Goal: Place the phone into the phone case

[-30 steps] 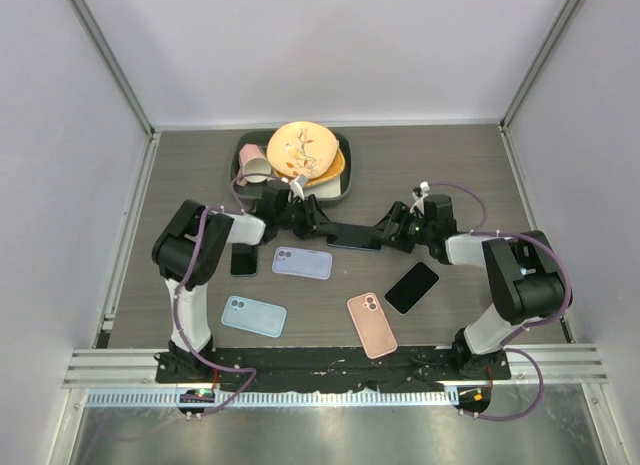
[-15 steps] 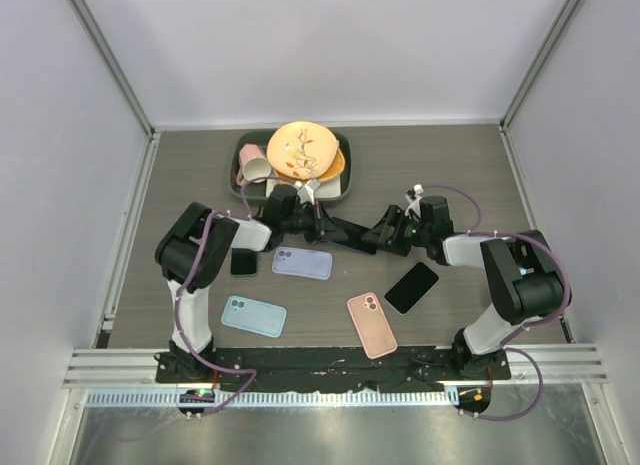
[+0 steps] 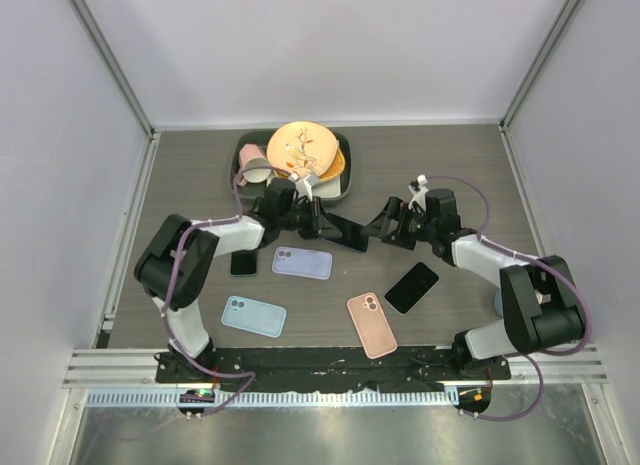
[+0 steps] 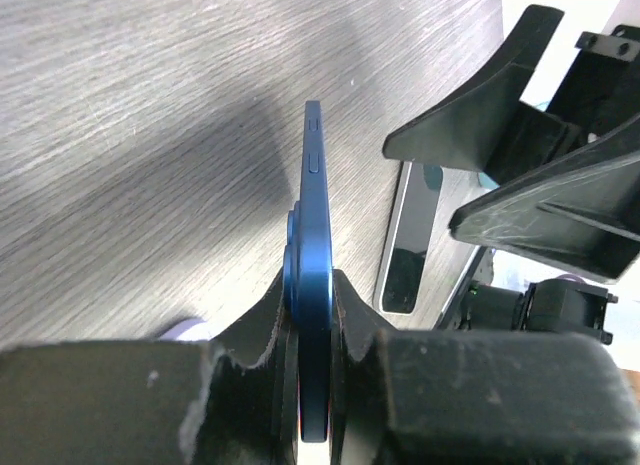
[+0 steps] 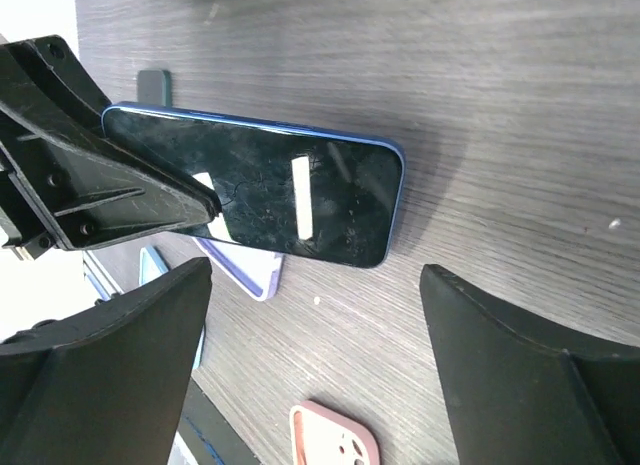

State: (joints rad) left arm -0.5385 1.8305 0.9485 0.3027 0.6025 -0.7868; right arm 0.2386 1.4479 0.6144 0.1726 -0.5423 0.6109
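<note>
Left tool (image 3: 318,222) pinches 1 blue phone (image 3: 345,232) above the bench (image 3: 450,165), facing the spread right tool (image 3: 380,228).
On the bench lie 3 empty cases: 1 lavender case (image 3: 302,262) just in front of the held phone, 1 light blue case (image 3: 253,316) and 1 pink case (image 3: 371,324) nearer the arm bases. There is also 1 black phone (image 3: 412,287) and 1 dark flat rectangle (image 3: 243,261); I cannot tell if that one is a phone or a case. At the back stands 1 tray (image 3: 347,170) with 1 orange plate (image 3: 300,150) and 1 pink cup (image 3: 255,165). The 2 arms reach low toward the middle, tool facing tool. The phone is held in the air, apart from every case, its screen toward the right tool, whose 2 fingers do not touch it.
</note>
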